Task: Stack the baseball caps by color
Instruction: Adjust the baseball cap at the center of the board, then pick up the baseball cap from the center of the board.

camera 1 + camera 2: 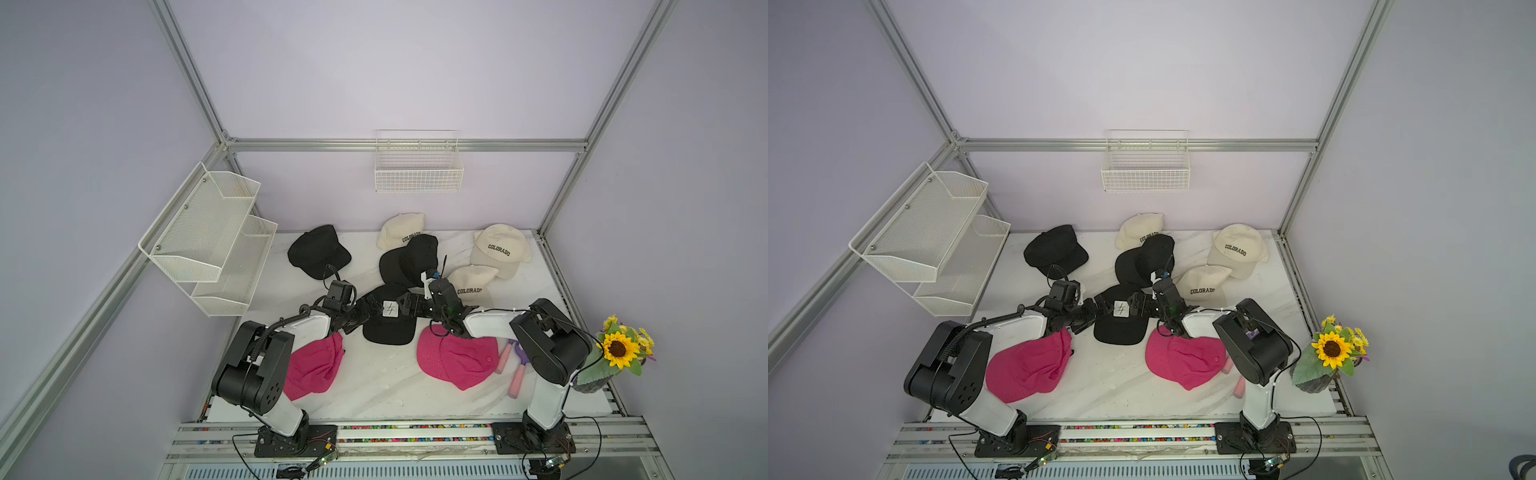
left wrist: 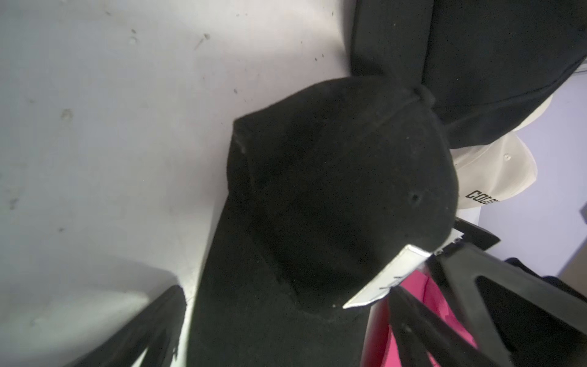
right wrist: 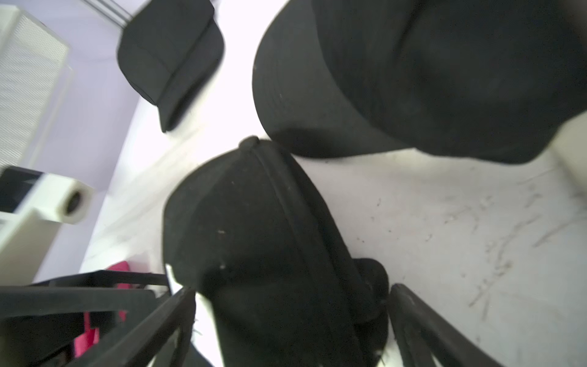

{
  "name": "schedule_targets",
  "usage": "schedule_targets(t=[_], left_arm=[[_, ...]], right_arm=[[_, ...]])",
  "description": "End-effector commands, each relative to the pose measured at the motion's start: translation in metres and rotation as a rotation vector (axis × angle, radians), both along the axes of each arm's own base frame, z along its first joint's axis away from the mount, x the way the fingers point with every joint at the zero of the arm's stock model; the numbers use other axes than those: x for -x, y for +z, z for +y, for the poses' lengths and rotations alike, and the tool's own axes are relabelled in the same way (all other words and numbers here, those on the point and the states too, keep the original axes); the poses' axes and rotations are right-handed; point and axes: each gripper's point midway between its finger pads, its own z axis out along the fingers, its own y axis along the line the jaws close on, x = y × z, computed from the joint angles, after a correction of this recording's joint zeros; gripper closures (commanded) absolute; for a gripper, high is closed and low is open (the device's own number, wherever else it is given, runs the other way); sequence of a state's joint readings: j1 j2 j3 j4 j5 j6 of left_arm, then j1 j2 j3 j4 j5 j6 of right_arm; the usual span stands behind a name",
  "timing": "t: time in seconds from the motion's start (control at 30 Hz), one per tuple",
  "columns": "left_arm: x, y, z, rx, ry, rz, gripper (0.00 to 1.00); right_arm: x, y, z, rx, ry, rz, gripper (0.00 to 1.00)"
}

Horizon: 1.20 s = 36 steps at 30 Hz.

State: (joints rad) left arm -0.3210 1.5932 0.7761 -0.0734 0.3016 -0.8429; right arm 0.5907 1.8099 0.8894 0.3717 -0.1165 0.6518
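A black cap with a white square patch (image 1: pixel 388 322) (image 1: pixel 1119 328) lies mid-table. My left gripper (image 1: pixel 368 311) (image 2: pixel 286 333) reaches its crown from the left, jaws open on either side of the fabric. From the right comes my right gripper (image 1: pixel 406 305) (image 3: pixel 292 317), also open around the same cap (image 3: pixel 254 228). Both top views show a plain black cap (image 1: pixel 318 251) at the back left and another (image 1: pixel 409 259) behind the centre. Three cream COLORADO caps (image 1: pixel 401 230) (image 1: pixel 500 249) (image 1: pixel 471 286) lie at the back and right. Two pink caps (image 1: pixel 313 365) (image 1: pixel 457 357) lie near the front.
A white mesh shelf (image 1: pixel 212 237) hangs on the left wall and a wire basket (image 1: pixel 417 166) on the back wall. A sunflower pot (image 1: pixel 619 353) stands at the right edge. Pink and purple tools (image 1: pixel 517 365) lie beside the right pink cap.
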Motion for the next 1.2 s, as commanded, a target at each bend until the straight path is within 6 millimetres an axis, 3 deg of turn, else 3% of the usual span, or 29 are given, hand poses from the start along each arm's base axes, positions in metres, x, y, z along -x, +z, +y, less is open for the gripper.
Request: schedule_targets(t=[0.0,0.07,0.17,0.33,0.43,0.67,0.83,1.0,1.17], left_arm=[[-0.006,0.012,0.009,-0.037,0.014,-0.026,0.0],[-0.009,0.019,0.01,-0.03,0.016,-0.051,0.0],[-0.017,0.031,0.011,-0.033,0.025,-0.074,0.0],[-0.032,0.052,0.022,-0.076,0.084,-0.13,0.0],[-0.041,0.065,0.028,-0.081,0.133,-0.169,0.0],[-0.061,0.095,0.054,-0.182,0.27,-0.203,0.0],[-0.066,0.118,0.043,-0.156,0.171,-0.326,0.0],[-0.064,0.119,0.039,-0.101,0.112,-0.405,0.0],[-0.06,0.108,0.043,-0.089,0.108,-0.369,0.0]], right_arm=[[-0.017,0.055,-0.025,-0.122,-0.092,-0.107,0.04],[-0.029,0.076,-0.04,-0.14,-0.133,-0.161,0.03],[-0.049,0.094,-0.06,-0.123,-0.182,-0.218,0.04],[-0.077,0.107,-0.095,-0.112,-0.229,-0.27,0.04],[-0.092,0.105,-0.105,-0.08,-0.199,-0.287,0.03],[-0.123,0.076,-0.101,-0.005,-0.124,-0.23,0.04],[-0.135,0.07,-0.089,-0.045,-0.091,-0.213,0.05],[-0.145,0.055,-0.075,-0.072,-0.041,-0.171,0.07],[-0.151,0.047,-0.065,-0.072,-0.022,-0.16,0.08]])
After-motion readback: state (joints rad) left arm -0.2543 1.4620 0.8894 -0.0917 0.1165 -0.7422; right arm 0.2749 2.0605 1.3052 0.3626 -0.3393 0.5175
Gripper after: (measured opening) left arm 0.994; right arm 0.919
